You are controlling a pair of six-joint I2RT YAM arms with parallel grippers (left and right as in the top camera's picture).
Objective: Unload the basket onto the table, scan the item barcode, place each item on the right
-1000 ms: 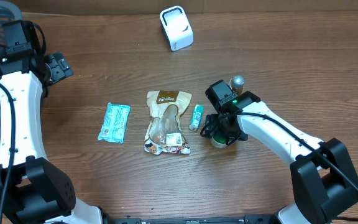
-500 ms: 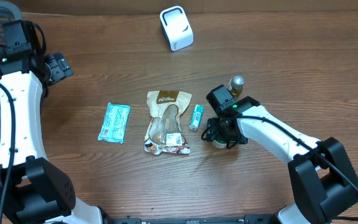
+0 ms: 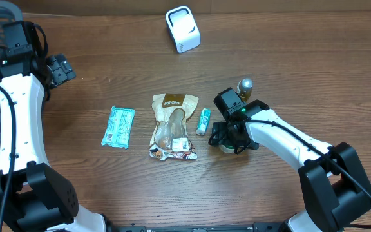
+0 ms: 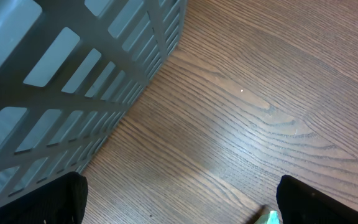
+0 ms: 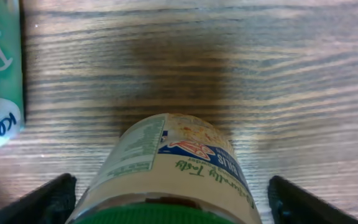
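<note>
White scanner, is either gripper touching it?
No, the white scanner stands alone, the left gripper off by the basket and the right gripper over a green-lidded jar.

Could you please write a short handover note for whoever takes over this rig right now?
Left gripper: open, empty, beside the grey basket.
Right gripper: open, fingers on either side of the green-lidded jar, not gripping it.
Scanner stands apart, beyond the items. The small tube, brown pouch and teal packet lie in a row beside the jar.
Done: no item is at the scanner.
Left: grip the jar, carry it to the scanner, show its barcode.
</note>
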